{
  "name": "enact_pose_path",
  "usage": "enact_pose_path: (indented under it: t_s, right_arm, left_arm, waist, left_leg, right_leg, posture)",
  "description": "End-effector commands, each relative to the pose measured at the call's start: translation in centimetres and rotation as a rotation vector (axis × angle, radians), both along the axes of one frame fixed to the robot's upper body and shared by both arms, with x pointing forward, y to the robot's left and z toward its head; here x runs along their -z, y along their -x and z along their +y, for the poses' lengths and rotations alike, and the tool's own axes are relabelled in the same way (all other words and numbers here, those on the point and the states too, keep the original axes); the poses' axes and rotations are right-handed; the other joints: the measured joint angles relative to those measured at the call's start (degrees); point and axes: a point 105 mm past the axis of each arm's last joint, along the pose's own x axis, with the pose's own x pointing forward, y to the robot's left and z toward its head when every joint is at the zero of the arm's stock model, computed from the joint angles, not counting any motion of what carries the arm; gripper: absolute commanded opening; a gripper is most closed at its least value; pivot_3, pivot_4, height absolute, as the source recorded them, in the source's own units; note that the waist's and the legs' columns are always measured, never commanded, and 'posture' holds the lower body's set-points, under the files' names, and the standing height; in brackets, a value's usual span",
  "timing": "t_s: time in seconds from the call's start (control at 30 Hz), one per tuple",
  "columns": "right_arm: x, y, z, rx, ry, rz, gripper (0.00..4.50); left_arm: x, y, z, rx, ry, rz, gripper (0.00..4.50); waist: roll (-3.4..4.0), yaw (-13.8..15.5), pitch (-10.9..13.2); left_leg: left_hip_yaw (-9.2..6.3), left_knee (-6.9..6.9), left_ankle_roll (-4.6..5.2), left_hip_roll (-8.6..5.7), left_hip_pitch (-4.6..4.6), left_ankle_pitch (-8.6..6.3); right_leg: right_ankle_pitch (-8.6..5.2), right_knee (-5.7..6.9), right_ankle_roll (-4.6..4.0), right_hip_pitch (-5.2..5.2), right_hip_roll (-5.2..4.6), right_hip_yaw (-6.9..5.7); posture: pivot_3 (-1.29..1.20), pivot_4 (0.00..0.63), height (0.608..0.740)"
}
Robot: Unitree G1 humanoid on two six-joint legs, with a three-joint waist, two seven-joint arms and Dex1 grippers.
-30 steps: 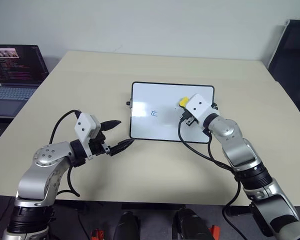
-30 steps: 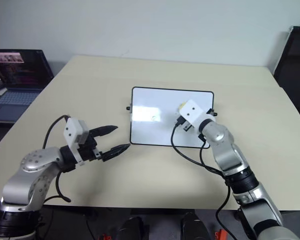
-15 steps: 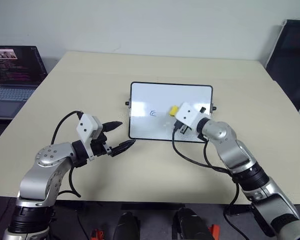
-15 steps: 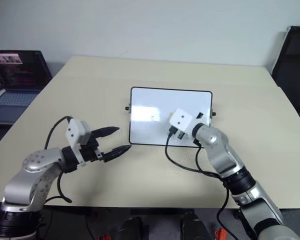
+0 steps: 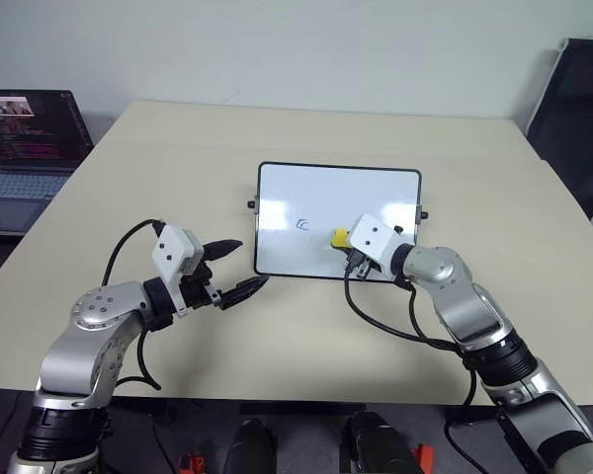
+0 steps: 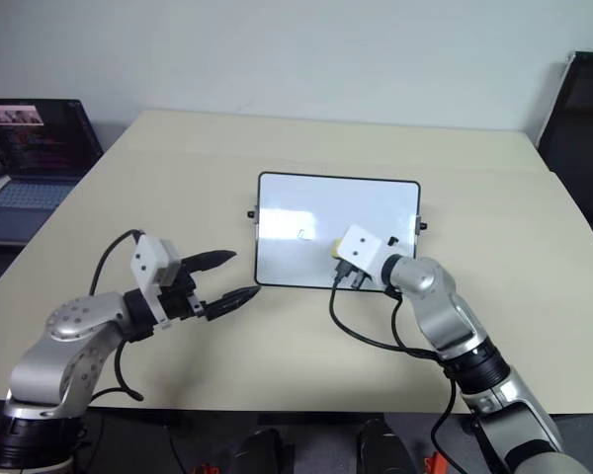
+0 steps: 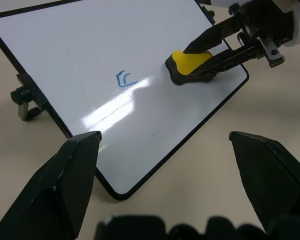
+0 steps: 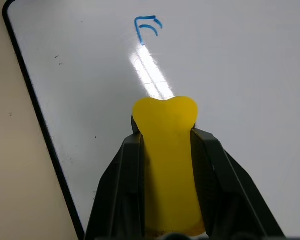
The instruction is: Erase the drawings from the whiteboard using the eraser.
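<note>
Beige table (image 5: 178, 168) carries the whiteboard (image 5: 376, 193), where the right gripper (image 8: 167, 150) clamps the eraser (image 7: 190, 62) flat near the remaining blue mark (image 7: 125, 79) to wipe it, while the left gripper (image 5: 234, 268) hovers open beside the board's corner

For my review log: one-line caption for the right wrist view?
Right gripper clamps the yellow eraser over the whiteboard, facing one blue mark.

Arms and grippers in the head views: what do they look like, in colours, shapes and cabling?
Both arms are silver-grey metal with rounded joints and black bands. Each wrist carries a small white box, and a loose black cable loops from it along the arm. The left gripper and the right gripper each have two black, tapering, pointed fingers.
</note>
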Motion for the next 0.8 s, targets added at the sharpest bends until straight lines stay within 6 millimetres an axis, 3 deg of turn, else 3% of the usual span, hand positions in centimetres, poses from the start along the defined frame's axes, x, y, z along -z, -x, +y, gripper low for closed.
enact_pose_path:
  t_s: [0.03, 0.23, 0.3, 0.43, 0.53, 0.8]
  right_arm:
    - [-2.3, -0.1, -1.5, 0.032, -0.139, -0.029, 0.97]
    - [-2.9, 4.2, -1.8, -0.131, -0.241, -0.007, 0.97]
    - [-3.3, 6.5, -1.8, -0.189, -0.328, 0.019, 0.97]
    - [-3.0, 8.5, -1.5, -0.224, -0.427, 0.039, 0.97]
    - [-2.0, 9.2, -1.0, -0.232, -0.466, 0.059, 0.97]
    - [-2.8, 9.0, 0.4, -0.273, -0.513, 0.023, 0.97]
  left_arm:
    - [-1.2, 0.0, 0.0, -0.018, 0.012, -0.064, 4.5]
    - [-2.1, -0.6, 2.1, -0.148, 0.087, -0.084, 4.5]
    - [-2.3, -0.3, 2.1, -0.152, 0.08, -0.093, 4.5]
    - [-2.8, -0.1, 1.6, -0.14, 0.079, -0.099, 4.5]
    - [-2.9, 0.0, 1.5, -0.14, 0.082, -0.092, 4.5]
    - [-3.2, 0.1, 1.9, -0.156, 0.093, -0.091, 4.5]
  waist:
    - [-0.01, 0.2, 0.0]
    - [0.03, 0.2, 0.0]
    - [0.05, 0.2, 0.0]
    - [0.04, 0.1, 0.1]
    - [0.04, 0.1, 0.1]
    - [0.04, 0.1, 0.1]
  left_leg:
    - [0.0, 0.0, 0.0, 0.0, -0.01, 0.0]
    - [-0.01, -0.2, -0.09, 0.01, -0.14, -0.09]
    - [-0.01, -0.3, -0.16, 0.01, -0.14, -0.17]
    - [-0.01, -0.33, -0.27, 0.01, -0.15, -0.26]
    - [-0.02, -0.31, -0.27, 0.01, -0.13, -0.27]
    - [-0.01, -0.04, -0.26, 0.01, -0.08, -0.21]
  right_leg:
    - [0.0, -0.01, 0.0, 0.0, 0.0, 0.0]
    - [-0.2, -0.03, 0.23, -0.05, 0.0, -0.04]
    - [-0.24, -0.01, 0.28, -0.06, 0.0, -0.06]
    - [-0.29, -0.02, 0.23, -0.06, 0.0, -0.06]
    - [-0.42, -0.03, 0.41, -0.03, -0.01, -0.07]
    - [-0.37, 0.01, -0.03, 0.01, -0.01, -0.04]
  posture:
    - [0.0, 0.15, 0.74]
    - [0.0, 0.15, 0.74]
    - [0.0, 0.15, 0.74]
    - [0.0, 0.15, 0.74]
    - [0.0, 0.15, 0.74]
    - [0.0, 0.15, 0.74]
